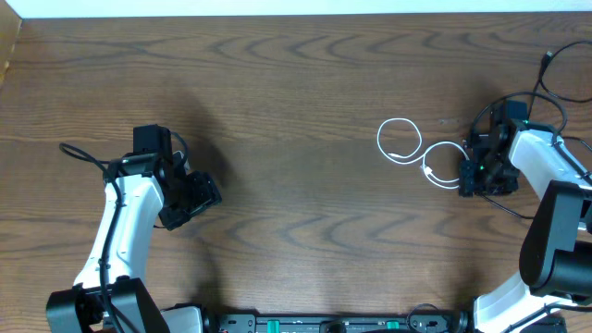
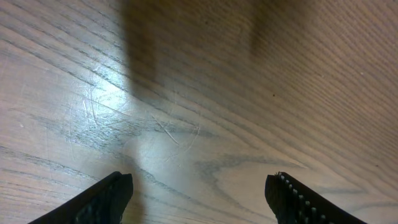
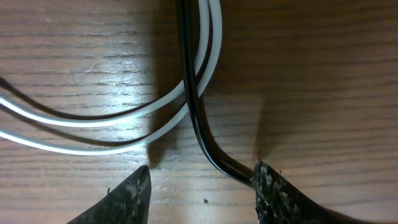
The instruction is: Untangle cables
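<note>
- Wood-grain surface [image 1: 296, 83] fills my overhead view.
- At 3 o'clock I see the white cable [image 3: 216, 31] lying in two loose loops, crossed by a thin black cable [image 3: 186, 50].
- My right fingers [image 1: 470, 176] stand partly open astride the black cable. The black one touches the 5 o'clock fingertip, and nothing is clamped.
- My left fingers [image 1: 205, 194], at 9 o'clock, gape wide and hold nothing.

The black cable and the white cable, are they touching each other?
Touching. The right wrist view shows the black cable lying directly across the white cable strands where they cross, with no gap visible.
</note>
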